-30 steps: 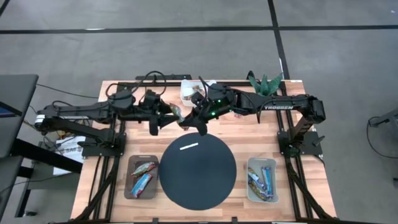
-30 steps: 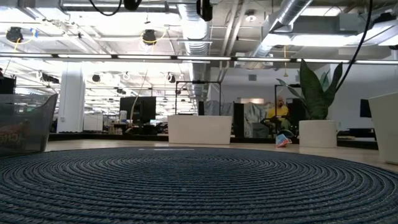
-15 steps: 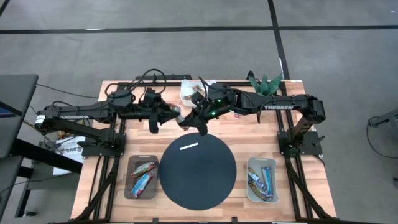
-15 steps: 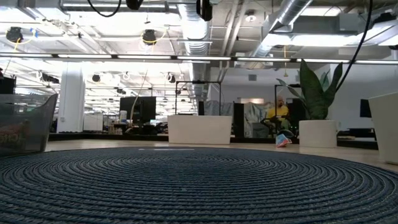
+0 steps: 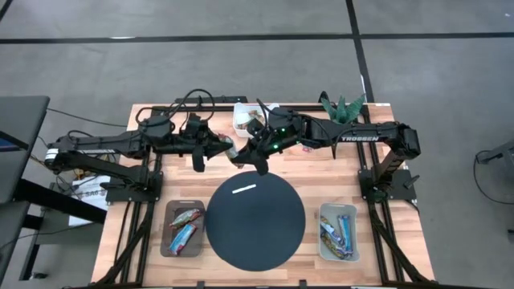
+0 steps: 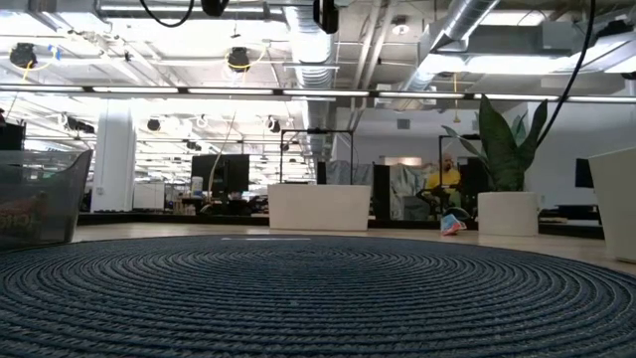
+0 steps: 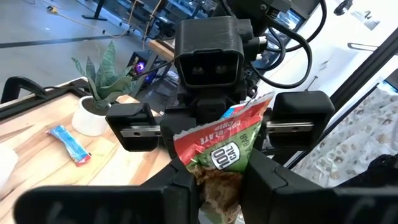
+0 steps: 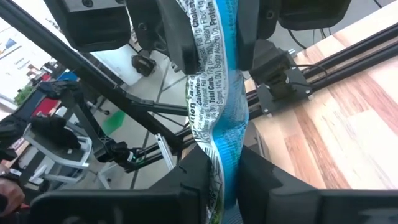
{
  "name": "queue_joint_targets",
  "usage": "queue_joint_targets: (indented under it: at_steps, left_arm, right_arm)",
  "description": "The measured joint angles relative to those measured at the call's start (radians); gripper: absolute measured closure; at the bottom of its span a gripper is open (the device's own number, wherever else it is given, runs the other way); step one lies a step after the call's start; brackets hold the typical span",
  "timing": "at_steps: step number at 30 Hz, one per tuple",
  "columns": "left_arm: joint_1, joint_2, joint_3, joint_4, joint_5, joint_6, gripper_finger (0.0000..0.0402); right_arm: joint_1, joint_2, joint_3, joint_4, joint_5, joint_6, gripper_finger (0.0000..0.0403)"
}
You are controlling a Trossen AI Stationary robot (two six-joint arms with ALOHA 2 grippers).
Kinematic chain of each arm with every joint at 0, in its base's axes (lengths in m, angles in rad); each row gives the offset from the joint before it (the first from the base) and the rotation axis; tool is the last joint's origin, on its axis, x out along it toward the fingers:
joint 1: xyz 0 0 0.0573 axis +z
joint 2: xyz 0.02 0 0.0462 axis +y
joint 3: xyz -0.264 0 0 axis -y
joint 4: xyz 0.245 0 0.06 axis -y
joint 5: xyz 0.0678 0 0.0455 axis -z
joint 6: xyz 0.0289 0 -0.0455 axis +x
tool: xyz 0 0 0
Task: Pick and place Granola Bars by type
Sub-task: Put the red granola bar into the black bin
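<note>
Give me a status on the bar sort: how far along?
Done: several bars sit in the left bin and the right bin. In hand: left hand and right hand both grip one green bar, apparently mid-handover. Left: a blue bar near the potted plant.

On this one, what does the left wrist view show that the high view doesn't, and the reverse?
Only the left wrist view shows the held granola bar close up: a green and red wrapper pinched by both arms, plus a blue bar lying beside a small potted plant.

Only the high view shows the round dark mat and two grey bins already holding bars.

Both show the left pincer and right pincer meeting above the table's far half.
</note>
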Motion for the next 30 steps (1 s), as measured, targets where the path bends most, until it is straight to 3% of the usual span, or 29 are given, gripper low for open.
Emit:
queue_joint_targets:
  at_steps: [11, 15, 23, 30]
  left_arm:
    - [0.000, -0.061, 0.001, -0.143, -0.007, -0.010, 0.0342]
    - [0.001, -0.115, 0.001, -0.279, 0.100, -0.065, 0.0341]
    - [-0.024, -0.240, 0.001, -0.689, 0.412, -0.279, 0.0343]
    - [-0.060, -0.288, 0.001, -0.981, 0.449, -0.383, 0.0344]
  right_arm:
    - [-0.037, 0.000, 0.027, -0.008, -0.088, 0.000, 0.0204]
    - [-0.053, -0.001, 0.050, -0.100, -0.106, -0.020, 0.0157]
    - [-0.092, -0.010, 0.094, -0.296, -0.151, -0.071, 0.0142]
    - [-0.099, -0.013, 0.101, -0.355, -0.152, -0.099, 0.0142]
